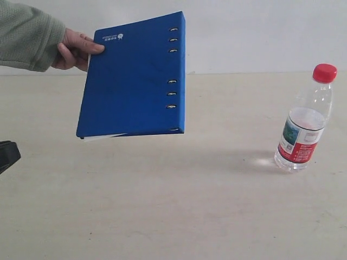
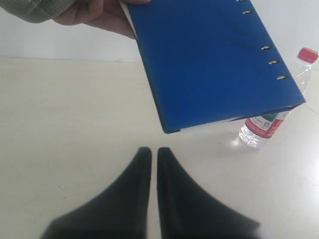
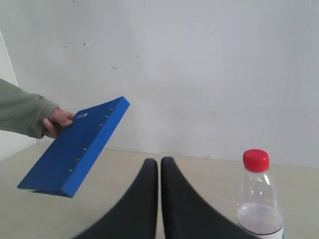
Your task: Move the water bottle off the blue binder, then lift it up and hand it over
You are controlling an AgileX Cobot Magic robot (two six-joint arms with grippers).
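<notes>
A person's hand point(image 1: 76, 50) holds the blue binder point(image 1: 133, 78) in the air above the table, tilted, ring slots toward the right. The same binder point(image 2: 214, 59) fills the upper part of the left wrist view and shows as the binder point(image 3: 75, 147) in the right wrist view. The water bottle point(image 1: 305, 120) stands upright on the table at the right, clear, with a red cap. My left gripper point(image 2: 153, 149) is shut with nothing held, well above the table; only a dark piece of that arm point(image 1: 7, 154) shows at the exterior view's left edge. My right gripper point(image 3: 159, 160) is shut and empty, well back from the bottle point(image 3: 258, 199).
The beige table point(image 1: 173, 211) runs to a white wall point(image 1: 244, 32) at the back. The person's green sleeve point(image 1: 27, 35) reaches in from the upper left.
</notes>
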